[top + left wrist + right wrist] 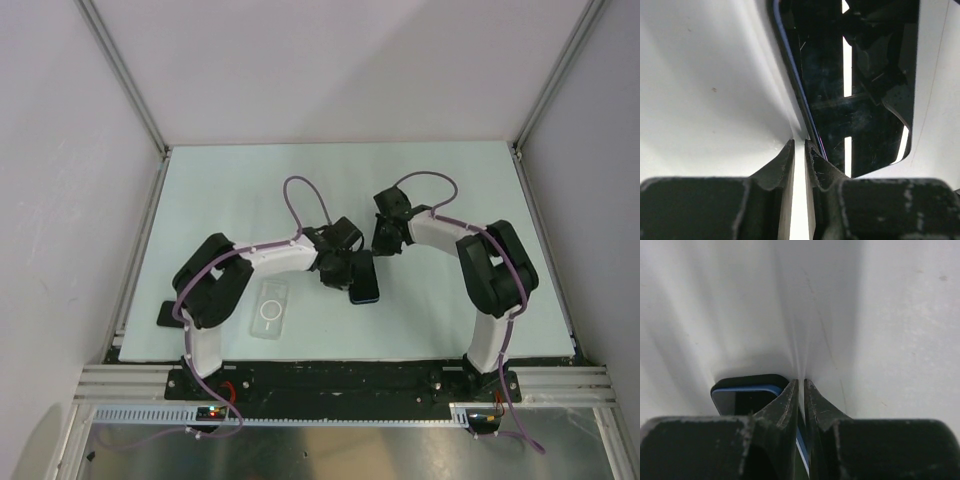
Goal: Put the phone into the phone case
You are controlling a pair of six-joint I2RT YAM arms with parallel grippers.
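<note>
- A small dark object (pixel 163 313) lies at the left edge of the table (pixel 230 190), half hidden behind the left arm; I cannot tell what it is.
- The phone case (pixel 270 309) lies flat near the near edge, white ring up, just right of the left arm's elbow, with nothing in it.
- The left pincer (pixel 799 145) is low over the table, its fingers almost pressed together. Only a thin slit shows between them, with bare table in it and nothing pinched.
- The phone (pixel 366 285) lies right of the case and apart from it, about mid-table. Its glossy screen faces up, and its blue-rimmed edge runs against the outer side of the left pincer's right finger.
- The right pincer (pixel 801 382) sits at the phone's far end, fingers nearly pressed together. The phone's blue edge shows through the slit; I cannot tell whether they touch.
</note>
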